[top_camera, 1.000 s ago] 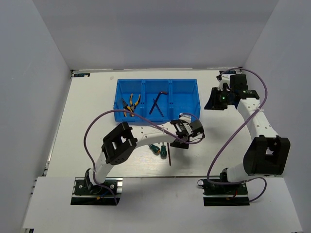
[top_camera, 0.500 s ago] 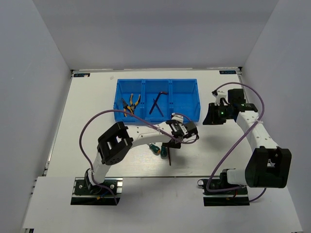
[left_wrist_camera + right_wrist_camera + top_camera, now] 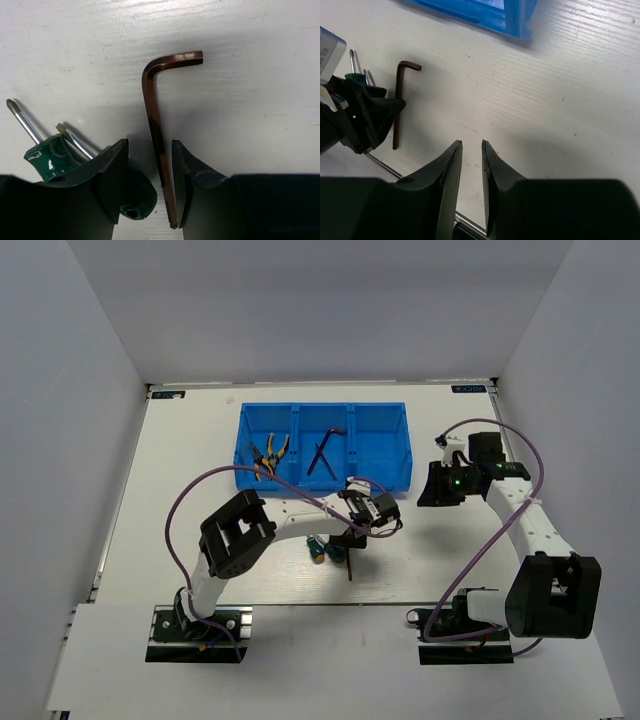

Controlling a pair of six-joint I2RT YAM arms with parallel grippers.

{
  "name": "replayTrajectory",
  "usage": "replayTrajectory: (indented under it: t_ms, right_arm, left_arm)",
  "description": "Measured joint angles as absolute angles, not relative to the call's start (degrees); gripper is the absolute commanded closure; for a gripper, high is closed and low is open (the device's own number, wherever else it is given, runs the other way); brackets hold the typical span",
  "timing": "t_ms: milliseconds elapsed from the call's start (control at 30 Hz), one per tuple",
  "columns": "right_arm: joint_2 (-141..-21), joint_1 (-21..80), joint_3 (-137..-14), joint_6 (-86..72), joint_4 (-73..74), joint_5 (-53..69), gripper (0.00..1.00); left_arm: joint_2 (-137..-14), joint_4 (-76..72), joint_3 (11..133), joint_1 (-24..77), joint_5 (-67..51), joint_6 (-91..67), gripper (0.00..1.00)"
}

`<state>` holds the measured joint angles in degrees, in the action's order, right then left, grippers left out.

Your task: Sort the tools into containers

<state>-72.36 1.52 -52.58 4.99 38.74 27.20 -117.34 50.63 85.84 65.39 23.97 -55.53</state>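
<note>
A thin dark hex key (image 3: 155, 115) lies on the white table, and it also shows in the top view (image 3: 349, 566) and the right wrist view (image 3: 398, 105). My left gripper (image 3: 149, 150) is open and low over it, its jaws standing either side of the long shank, which lies close to the right finger. Two green-handled screwdrivers (image 3: 327, 549) lie just left of it, one (image 3: 47, 157) beside the left finger. My right gripper (image 3: 438, 488) hangs empty right of the bin, its jaws (image 3: 471, 145) slightly apart. The blue bin (image 3: 320, 406) holds pliers (image 3: 268, 455) in the left compartment and hex keys (image 3: 322, 452) in the middle one.
White walls close in the table at the back and on both sides. The bin's near right corner (image 3: 517, 22) shows at the top of the right wrist view. The left arm's purple cable (image 3: 185, 510) loops over the table to the left.
My left gripper has moved left and down over the loose hex key. My right gripper has moved from the far right corner toward the near side.
</note>
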Motion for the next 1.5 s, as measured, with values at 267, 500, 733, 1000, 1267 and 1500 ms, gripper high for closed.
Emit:
replayTrajectory:
  t_ms: [267, 500, 733, 1000, 1267, 1500]
  right_arm:
    - [-72.3, 1.5, -51.7, 5.0, 38.7, 27.2, 0.72]
    - [-71.8, 1.5, -51.7, 4.9, 38.7, 27.2, 0.72]
    - [-71.8, 1.5, -51.7, 4.9, 38.7, 27.2, 0.72]
    - [-71.7, 1.5, -51.7, 4.9, 38.8, 27.1, 0.72]
    - [-71.7, 1.5, -51.7, 5.6, 38.9, 27.1, 0.72]
    - [-70.2, 1.5, -51.7, 9.6, 39.5, 27.3, 0.67]
  left_arm:
    - [-117.5, 47.3, 85.3, 64.7, 21.8, -55.3, 0.62]
    - [-117.9, 45.0, 85.1, 64.7, 20.6, -55.0, 0.84]
    - [-117.6, 44.3, 84.8, 64.8, 20.4, -53.8, 1.0]
    - [-115.8, 44.0, 85.1, 64.1, 19.9, -50.0, 1.0]
    - [-108.2, 45.3, 94.1, 57.9, 22.2, -46.9, 1.0]
    - [-109.3, 46.6, 103.1, 48.0, 26.5, -43.3, 1.0]
